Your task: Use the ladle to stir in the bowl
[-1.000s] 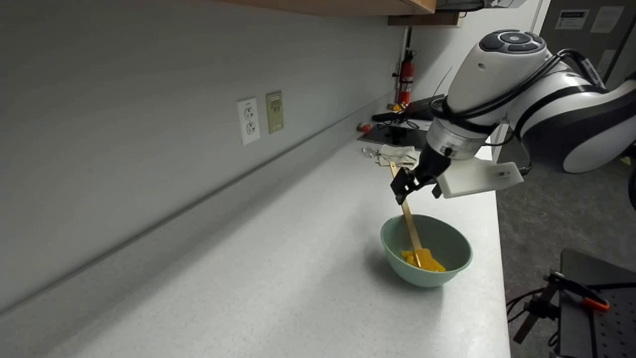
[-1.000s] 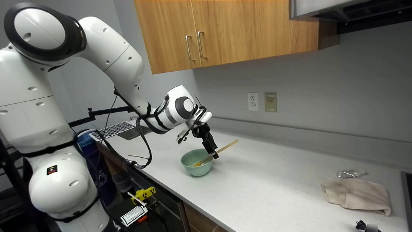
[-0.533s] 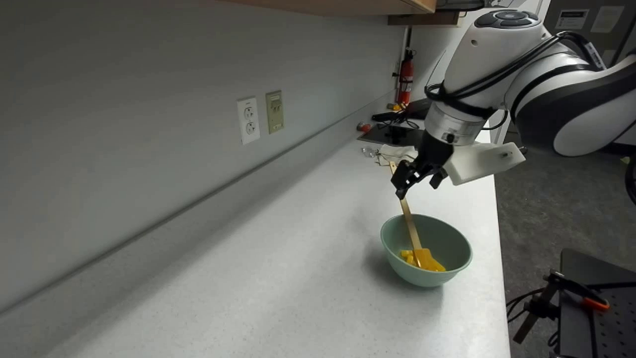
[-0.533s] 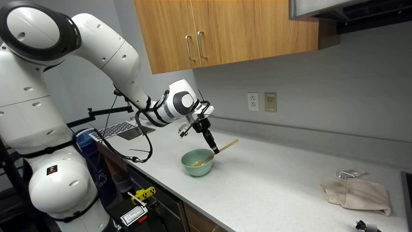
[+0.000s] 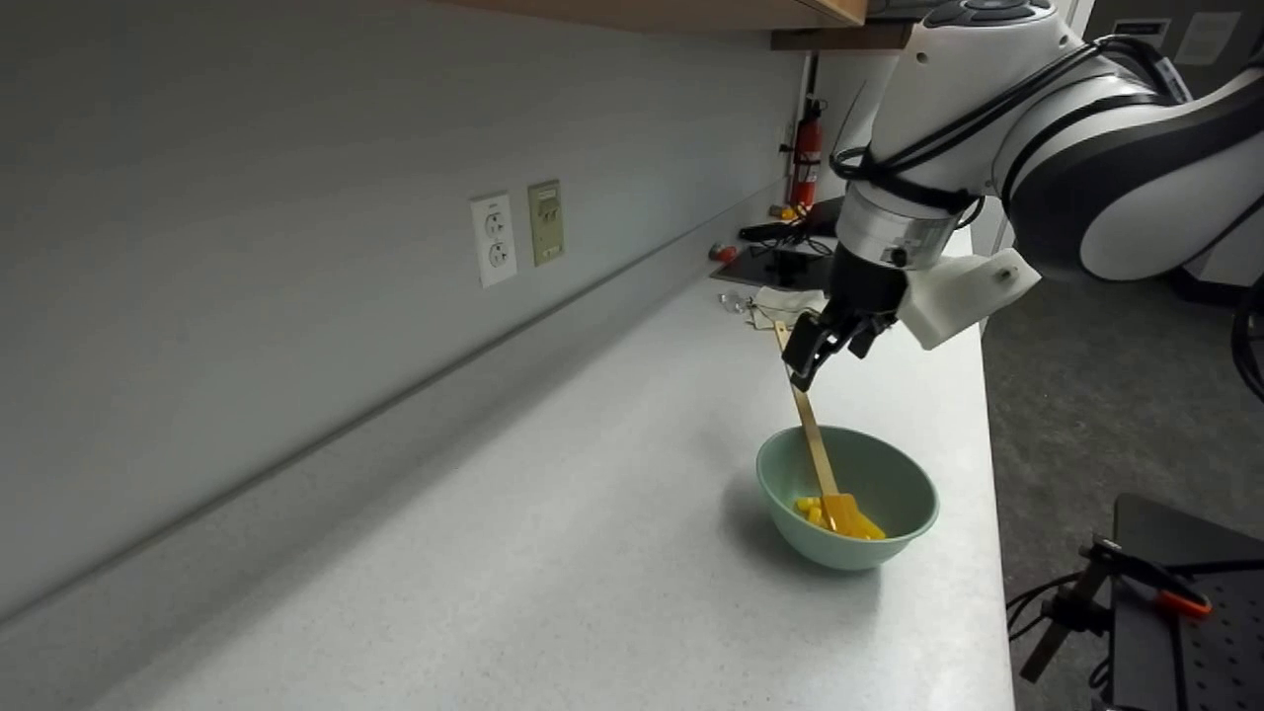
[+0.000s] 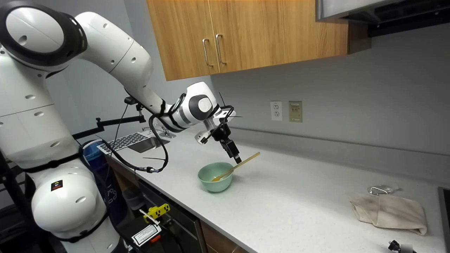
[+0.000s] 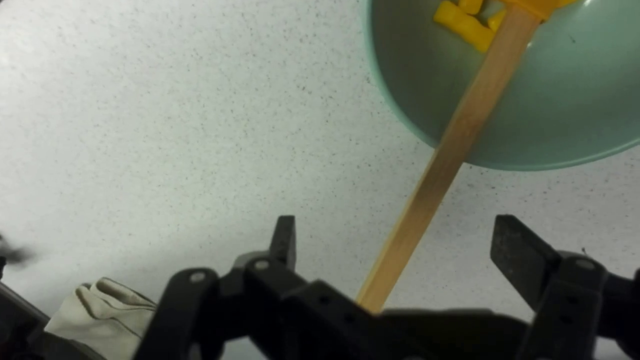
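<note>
Well, we find the gripper [image 7: 395, 235] with its jaws spread wide and nothing clasped between them. In the wrist view, the tan handle [image 7: 451, 150] of the ladle [image 5: 813, 437] passes through the gap, with white countertop [image 5: 592, 513] showing on either side of it. In both exterior views the gripper hangs right by the upper part of that handle; from those angles we cannot tell whether a finger [image 6: 232, 149] touches it.

The ladle leans in the pale green bowl [image 5: 839, 555]: its yellow-orange scoop [image 5: 849, 518] rests down inside, next to small yellow pieces [image 7: 465, 25], while the handle slants up and out over the side. The bowl stands upright on the countertop, near its edge. We see the white arm [image 6: 123, 56] stretched out above it.

Farther along the countertop, well apart from the bowl, lies a folded beige cloth [image 6: 390, 212] with a small clear object [image 6: 382, 189] just beside it. On the grey wall [image 6: 351, 102] behind, a white outlet [image 6: 276, 111] sits next to a tan wall plate [image 6: 295, 111], both lower than the wooden cabinet [image 6: 267, 35]. In an exterior view we also spot a red fire extinguisher [image 5: 808, 163] in the background.
</note>
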